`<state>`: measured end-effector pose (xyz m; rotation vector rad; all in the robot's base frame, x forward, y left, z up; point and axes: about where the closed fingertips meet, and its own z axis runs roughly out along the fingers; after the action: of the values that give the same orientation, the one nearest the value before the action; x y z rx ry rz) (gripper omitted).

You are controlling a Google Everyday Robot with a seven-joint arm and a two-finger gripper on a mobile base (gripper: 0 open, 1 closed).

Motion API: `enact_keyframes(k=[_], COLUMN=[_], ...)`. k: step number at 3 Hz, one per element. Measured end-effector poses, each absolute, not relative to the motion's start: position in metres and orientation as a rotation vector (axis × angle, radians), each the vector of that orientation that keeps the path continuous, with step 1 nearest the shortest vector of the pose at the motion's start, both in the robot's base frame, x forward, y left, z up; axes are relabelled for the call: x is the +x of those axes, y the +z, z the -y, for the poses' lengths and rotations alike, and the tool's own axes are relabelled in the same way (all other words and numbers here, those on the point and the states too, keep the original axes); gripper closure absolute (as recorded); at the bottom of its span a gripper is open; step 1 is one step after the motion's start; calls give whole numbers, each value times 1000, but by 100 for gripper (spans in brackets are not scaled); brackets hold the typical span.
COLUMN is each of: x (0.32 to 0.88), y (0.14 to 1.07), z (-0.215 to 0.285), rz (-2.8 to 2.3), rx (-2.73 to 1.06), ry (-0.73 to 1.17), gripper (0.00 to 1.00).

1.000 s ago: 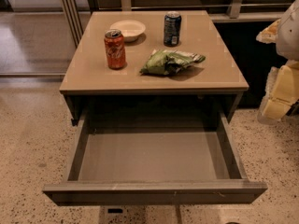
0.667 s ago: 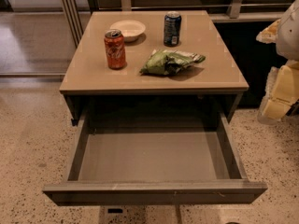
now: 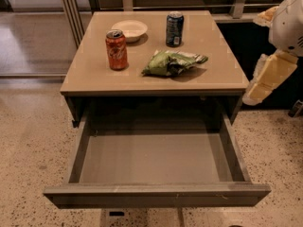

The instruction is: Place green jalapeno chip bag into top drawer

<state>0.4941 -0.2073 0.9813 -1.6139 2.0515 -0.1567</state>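
Pick not begun: green jalapeno chip bag point(image 3: 171, 63) on worktop point(image 3: 94, 74), top drawer point(image 3: 156, 195) open.
Tool point(image 3: 267, 77) off right, open and empty; next, likely reach the bag.

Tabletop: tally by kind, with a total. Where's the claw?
Cans: 2 (orange-red can, dark blue can)
Bags: 1 (green jalapeno chip bag)
Bowls: 1 (white bowl)
Total: 4
Claw: off the table's right edge, clear of the bag.
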Motion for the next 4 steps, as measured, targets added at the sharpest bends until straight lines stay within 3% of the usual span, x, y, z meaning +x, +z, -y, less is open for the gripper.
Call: enact_keyframes(k=[1, 4], x=[545, 567], y=[978, 932], z=[189, 179], rz=[-1921, -1832], rx=[-1533, -1572], ry=[-142, -101], gripper=[0, 0])
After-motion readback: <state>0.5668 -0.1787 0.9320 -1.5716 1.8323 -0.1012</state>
